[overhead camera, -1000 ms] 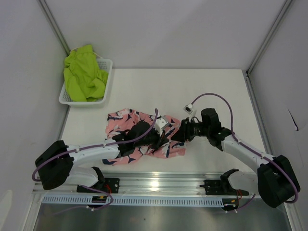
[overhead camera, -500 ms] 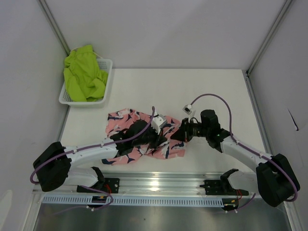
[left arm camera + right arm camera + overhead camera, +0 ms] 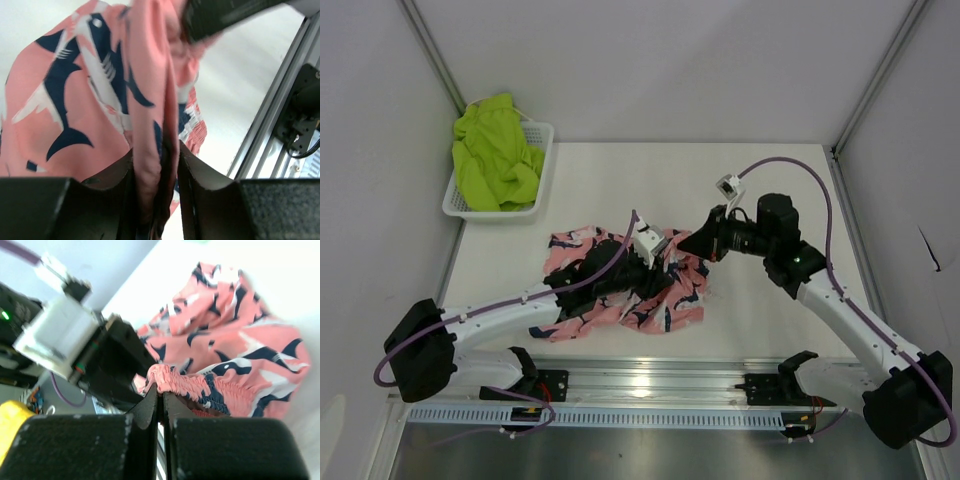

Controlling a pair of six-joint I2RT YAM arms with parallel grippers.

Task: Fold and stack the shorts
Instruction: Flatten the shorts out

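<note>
Right arm (image 3: 840,305) high, jaws tight on pink shorts (image 3: 570,250); left arm (image 3: 500,315) low, jaws part-open around a fold.

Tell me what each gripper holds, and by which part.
The right gripper pinches the pink shorts by the gathered waistband. A fold of them sits in the left gripper; whether its jaws clamp it cannot be told.

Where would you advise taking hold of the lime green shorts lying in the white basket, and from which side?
Pinch the highest bunched fold of the green shorts from straight above. They lie crumpled in a heap that rises over the basket rim, and its walls block a sideways approach, so the raised top fold is probably the easiest part to close on.
</note>
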